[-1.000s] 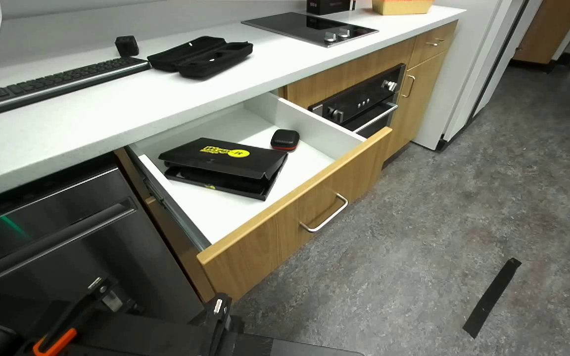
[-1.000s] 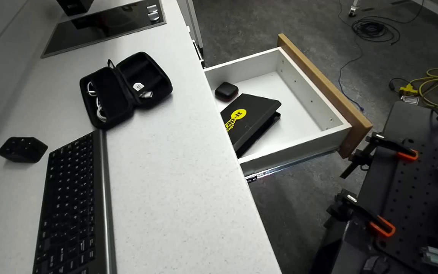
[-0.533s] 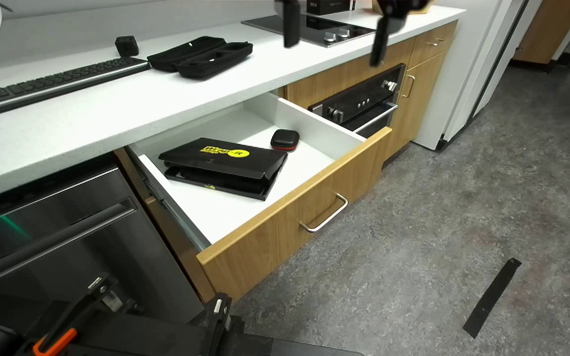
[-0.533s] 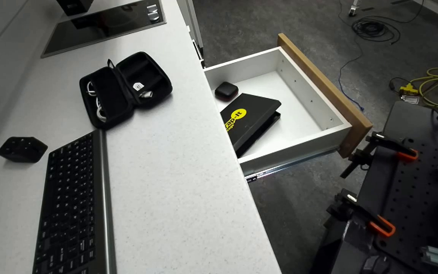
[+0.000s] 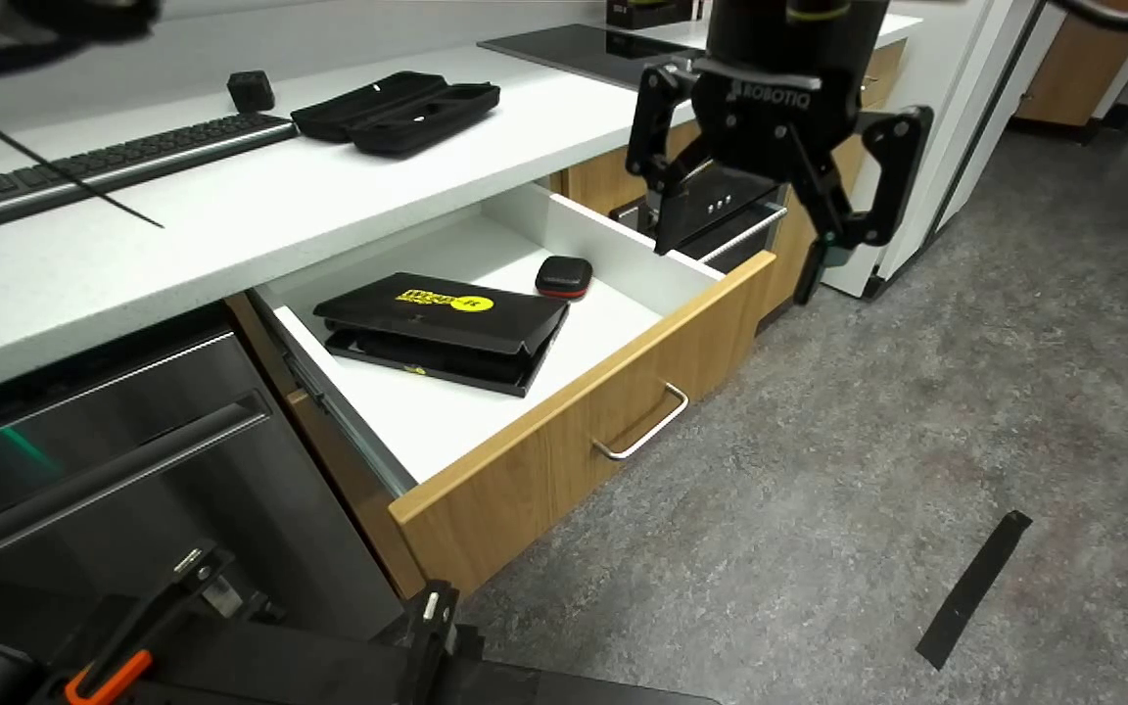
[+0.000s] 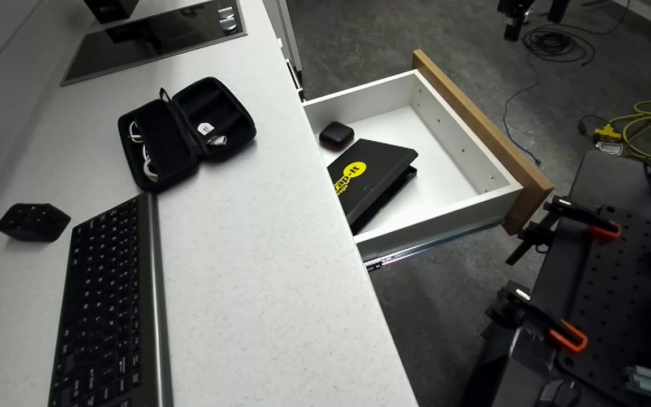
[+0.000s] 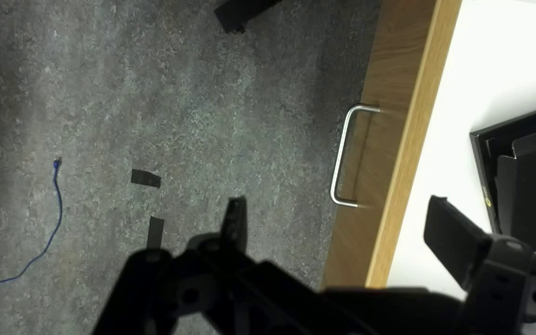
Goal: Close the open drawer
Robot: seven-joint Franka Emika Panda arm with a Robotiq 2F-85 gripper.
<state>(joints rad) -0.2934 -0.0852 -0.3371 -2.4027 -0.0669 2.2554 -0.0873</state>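
Hiding drawer (image 7: 382, 158) partly: spread jaws

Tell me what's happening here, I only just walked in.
A robot's gripper hangs open, holding nothing. The wrist view looks down on the front of a wooden-fronted drawer, which stands pulled out from under the counter. A black box with yellow lettering and a small black case lie inside. The silver handle is not gripped. The job is to close the drawer; that isn't done yet, and a push on its front seems the likely next move.
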